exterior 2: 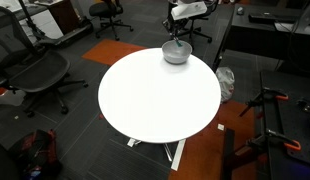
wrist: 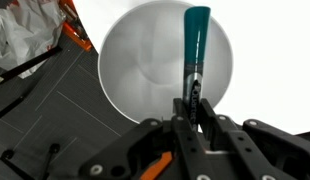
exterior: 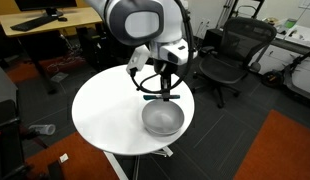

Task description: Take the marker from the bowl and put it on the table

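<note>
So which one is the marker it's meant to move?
Find the round white table; near its edge sits a smooth pale grey bowl. Over that bowl, pinched in the black gripper, is a slim teal-blue marker with a dark end, the only coloured thing there.

— Casing of the arm (exterior: 123,12)?
— Glossy white shells with rounded contours, noted in both exterior views. One large joint carries a dark grey circular cap (exterior: 144,20) set in a white surround.
— Cabling?
— A thin black cable (exterior: 145,80) loops out beside the wrist section, seen in an exterior view.
— And the gripper (wrist: 194,108)?
— Mostly black in the wrist view. Two slim dark fingers (wrist: 180,112) rise from a blocky body, and linkage bars spread to either side with round pivot pins. A small orange piece (wrist: 163,160) sits low on the body; whether it is cable or marking cannot be told.
— Lettering, screws?
— Too small to read in any view.
</note>
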